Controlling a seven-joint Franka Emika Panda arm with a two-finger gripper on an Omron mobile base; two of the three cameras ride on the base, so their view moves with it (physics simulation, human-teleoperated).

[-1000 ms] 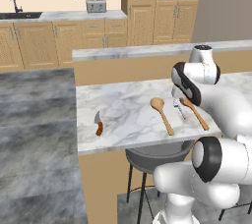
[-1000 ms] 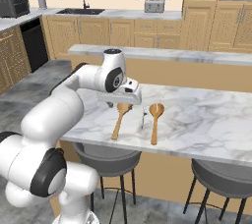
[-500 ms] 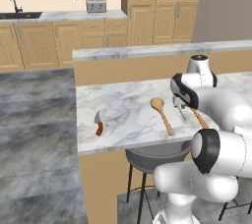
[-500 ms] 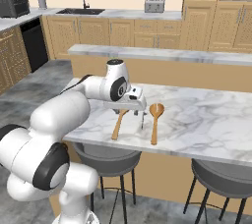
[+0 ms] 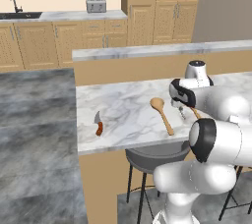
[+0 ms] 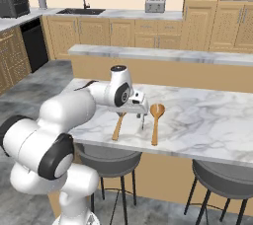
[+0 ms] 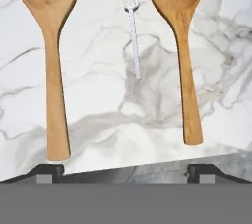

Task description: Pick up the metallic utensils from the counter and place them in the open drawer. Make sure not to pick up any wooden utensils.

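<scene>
One slim silver fork [image 7: 132, 31] lies flat on the white grey-veined marble counter [image 7: 98, 95], its long axis running near to far, tines at the far end, thin and pale against the stone. It sits between two tan wooden spoons, a plain one [image 7: 50, 46] and a slotted one [image 7: 181, 41], apart from both. The gripper [image 6: 140, 113] hovers above it with fingers spread wide, holding nothing. Far left, near the counter's edge, rests a small grey-bladed knife with red-brown handle [image 5: 99, 124].

Fork [image 7: 132, 31]: tines cut off by top edge in hand view. Slotted wooden spoon [image 5: 196, 114]: largely hidden behind arm in left base view.
</scene>
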